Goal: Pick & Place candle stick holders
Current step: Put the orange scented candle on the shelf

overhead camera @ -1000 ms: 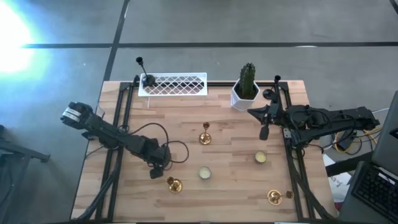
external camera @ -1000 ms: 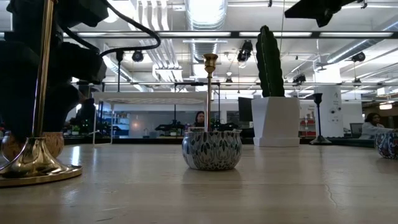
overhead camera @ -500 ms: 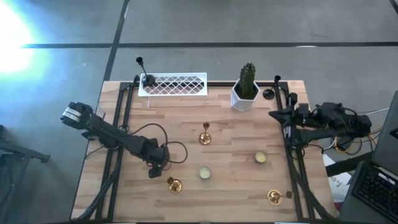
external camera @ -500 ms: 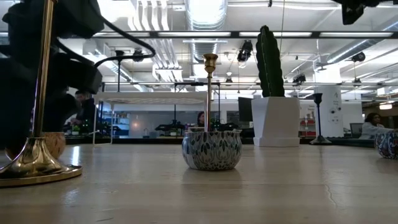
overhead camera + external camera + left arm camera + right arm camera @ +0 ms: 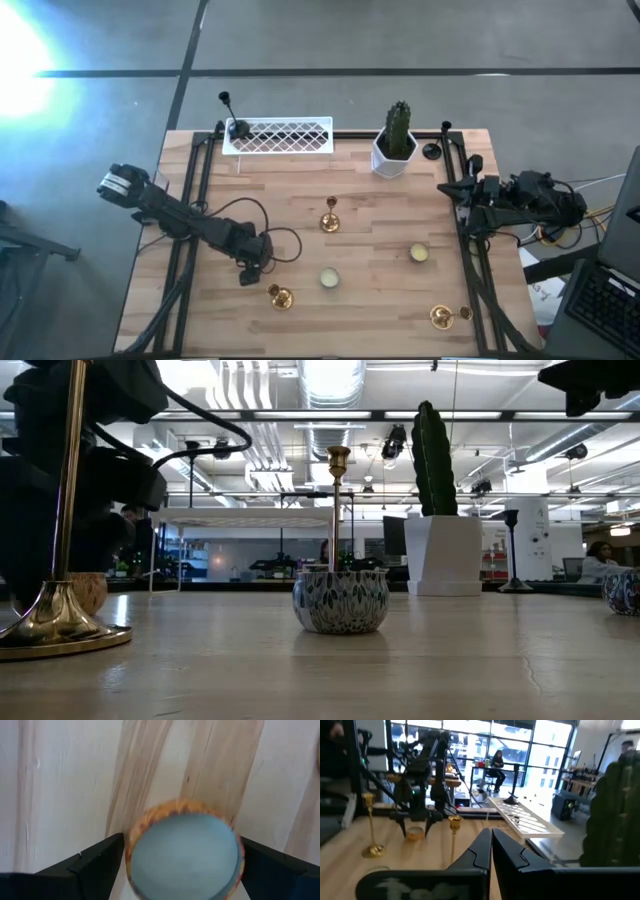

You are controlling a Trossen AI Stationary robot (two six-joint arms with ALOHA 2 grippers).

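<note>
Left gripper (image 5: 182, 870): fingers wide, straddling a low round cup (image 5: 185, 852).
Right gripper (image 5: 491, 851): fingers closed, empty.
Writing: none legible.

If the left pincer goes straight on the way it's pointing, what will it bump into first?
Probably the low round cup right beneath it. The left pincer points down at the table, open, with a finger on each side of the cup, so the fingers themselves would likely reach the wood.
</note>
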